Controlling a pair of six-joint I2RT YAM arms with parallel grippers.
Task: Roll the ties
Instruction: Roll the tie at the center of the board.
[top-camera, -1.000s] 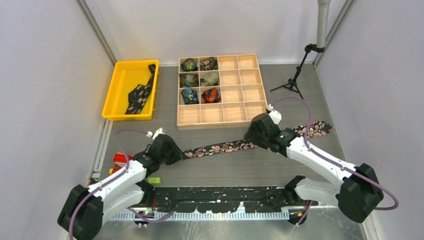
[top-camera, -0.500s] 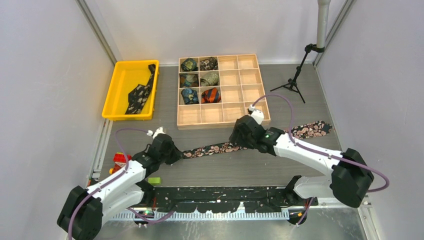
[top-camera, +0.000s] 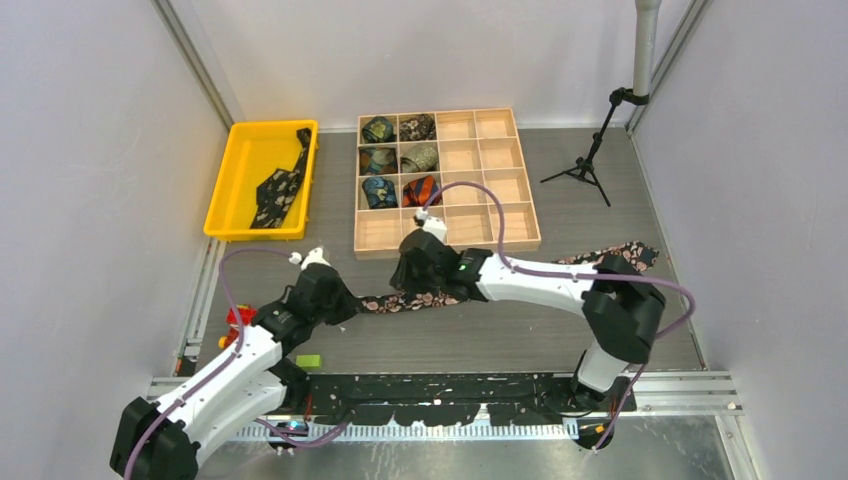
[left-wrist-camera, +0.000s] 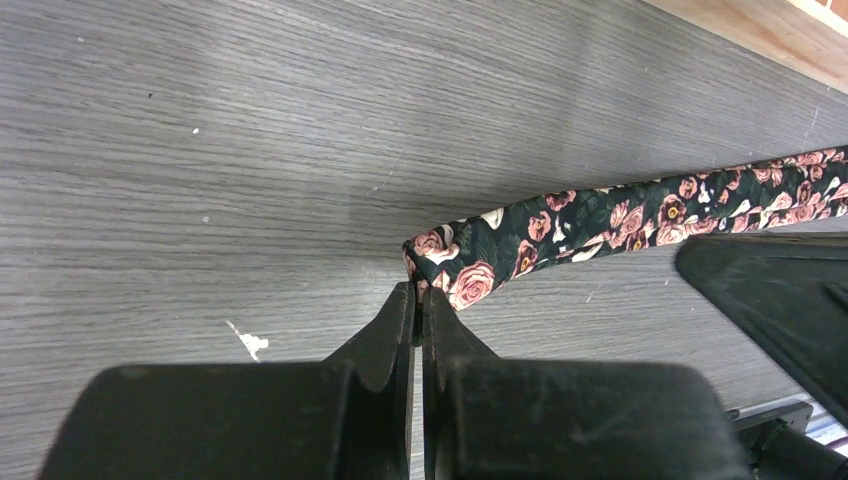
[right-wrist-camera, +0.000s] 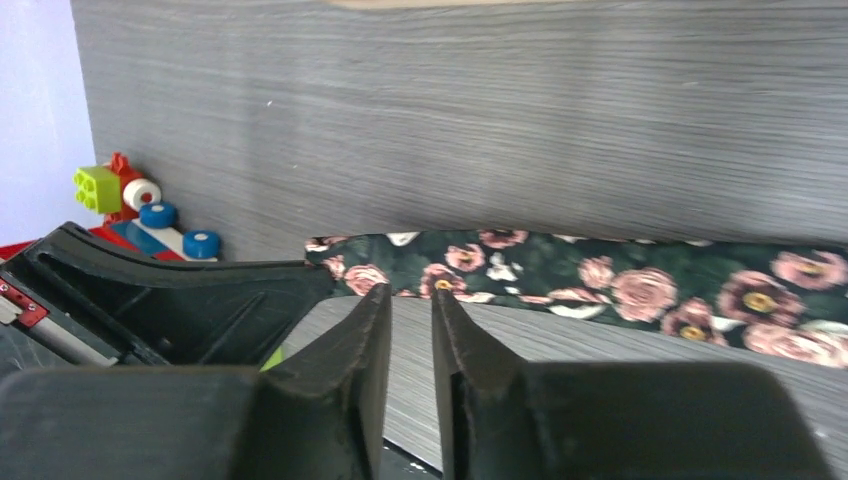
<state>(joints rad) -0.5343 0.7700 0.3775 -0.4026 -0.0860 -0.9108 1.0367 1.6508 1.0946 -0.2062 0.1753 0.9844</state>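
Now, taking the wooden box (top-camera: 500, 235) as your landmark: to its left the yellow tray (top-camera: 232, 190) holds the black dotted tie (top-camera: 280, 185), loose and unrolled. In front of the box's left corner, your left gripper (left-wrist-camera: 415, 292) is closed tight, its tips pinching the narrow end of the floral tie (left-wrist-camera: 600, 215). That tie lies flat on the table, running along the box's front and past its right corner. Just in front of the box, your right gripper (right-wrist-camera: 408, 292) has its jaws a narrow slit apart at the tie's edge, with nothing between them. Six rolled ties (top-camera: 400, 160) sit in the box's left compartments.
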